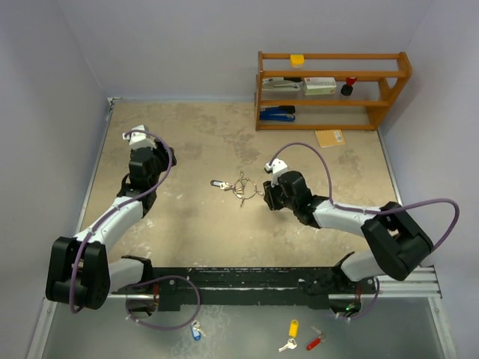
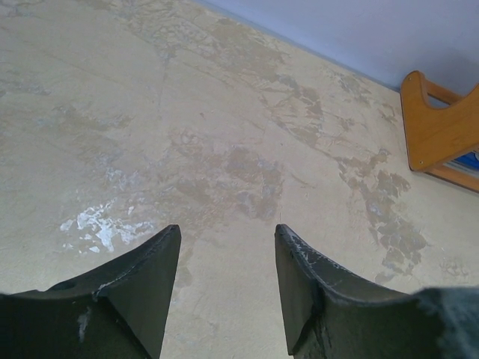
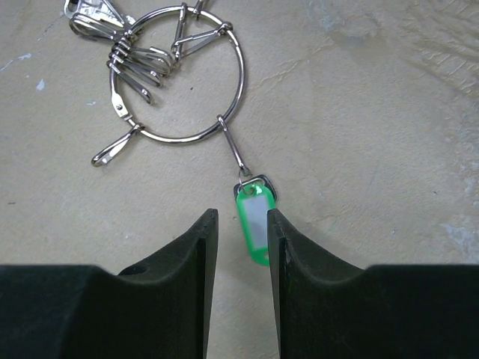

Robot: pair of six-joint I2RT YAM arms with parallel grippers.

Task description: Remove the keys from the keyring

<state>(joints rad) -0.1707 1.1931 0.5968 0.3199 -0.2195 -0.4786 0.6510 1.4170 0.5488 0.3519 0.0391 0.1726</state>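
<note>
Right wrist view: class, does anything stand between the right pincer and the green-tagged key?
Nothing visible does. The green-tagged key lies in the gap of the open right pincer, attached to the keyring.

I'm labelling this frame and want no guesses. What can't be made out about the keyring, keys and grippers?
Right wrist: the top edge cuts off the silver keys on the thin round silver wire keyring; count unclear.
Right wrist: the right gripper hides one edge of the green plastic-tagged key; contact unclear.
Top view: the keys are too small to separate.
Left wrist: the left gripper sees beige table, wall and part of the wooden shelf, no keyring.
</note>
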